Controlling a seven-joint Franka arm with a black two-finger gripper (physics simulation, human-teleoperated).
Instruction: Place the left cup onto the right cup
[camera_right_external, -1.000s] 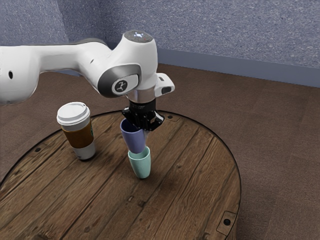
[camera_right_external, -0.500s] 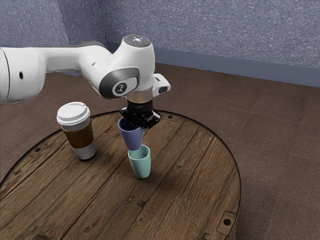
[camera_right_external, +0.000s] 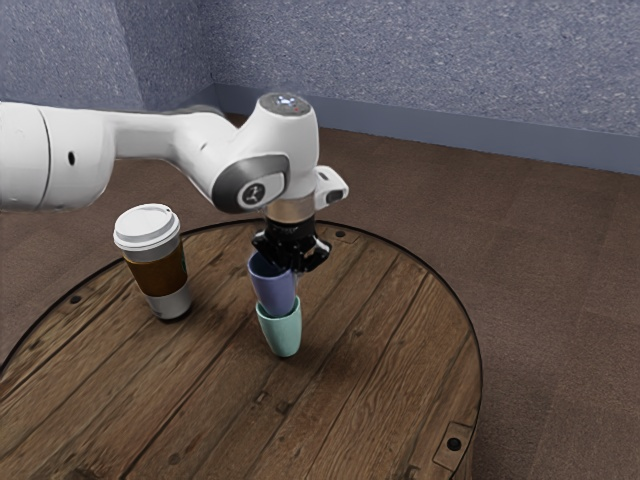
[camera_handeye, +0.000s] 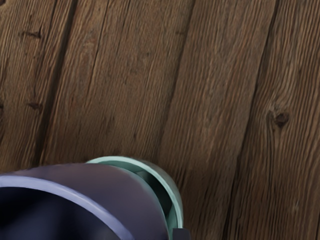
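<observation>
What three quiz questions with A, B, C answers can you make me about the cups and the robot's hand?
1. Where is the purple cup compared with the green cup?
A. upside down beside it
B. right over it, its bottom at the green cup's mouth
C. lying on its side, far from it

2. What colour is the lid on the coffee cup?
A. white
B. red
C. black

3. What is the gripper doing?
A. open, high above all the cups
B. shut on the coffee cup
C. shut on the purple cup

Answers:
1 B: the exterior view shows purple stacked above green, and the wrist view shows the green rim just under it.
2 A: the lid is plain white on the brown cup.
3 C: it pinches the purple cup's rim from two sides.
</observation>
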